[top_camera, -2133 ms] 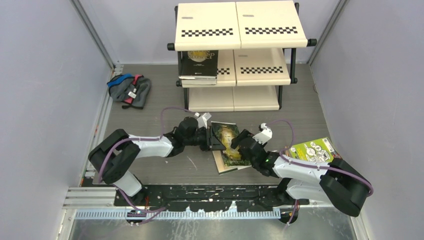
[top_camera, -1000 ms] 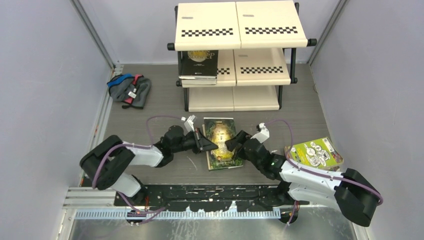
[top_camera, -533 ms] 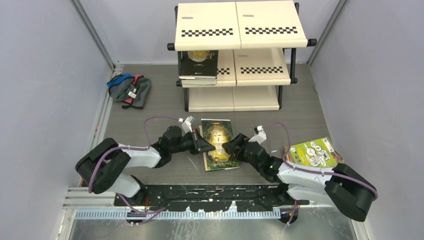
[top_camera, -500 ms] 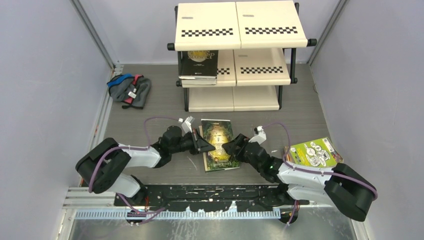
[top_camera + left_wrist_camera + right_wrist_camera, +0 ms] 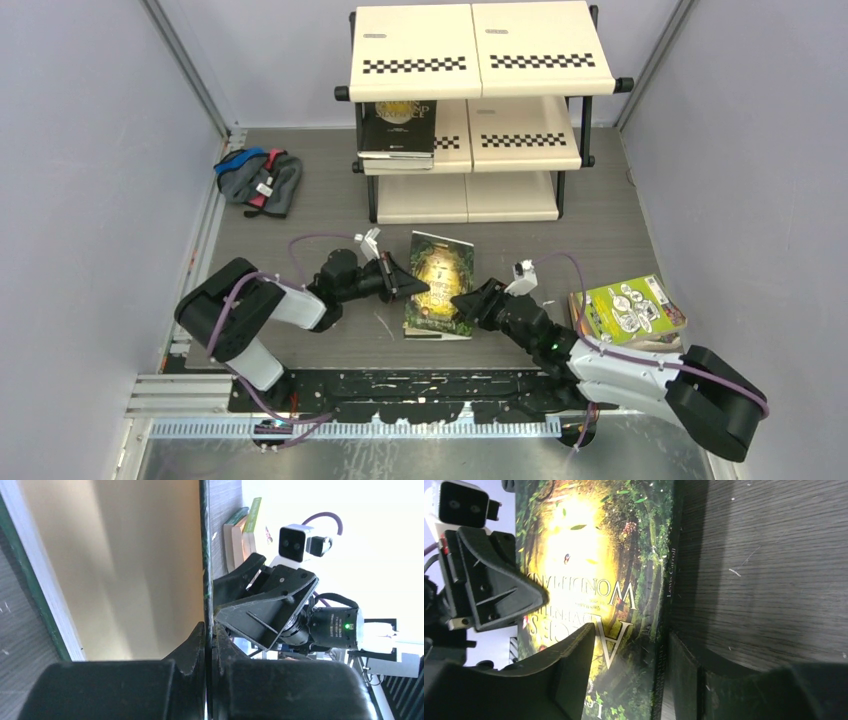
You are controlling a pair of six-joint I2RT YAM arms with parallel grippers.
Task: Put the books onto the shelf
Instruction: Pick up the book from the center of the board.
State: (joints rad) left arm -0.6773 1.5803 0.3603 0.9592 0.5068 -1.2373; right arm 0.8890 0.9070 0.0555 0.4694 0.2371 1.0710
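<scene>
Left tool [image 5: 420, 289] is pinched tight on the left cover edge of the green-gold book [image 5: 445, 265], which lies on the bench in front of the shelf [image 5: 520, 40]; right tool [image 5: 460, 300] straddles its spine edge, jaws apart

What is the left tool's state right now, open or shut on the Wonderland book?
The left tool is shut on the Wonderland book: in the left wrist view its fingers meet on a thin dark-green edge.

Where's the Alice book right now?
Top view: the book lies mid-table before the shelf; the left gripper pinches its cover, the right gripper straddles its spine.
</scene>
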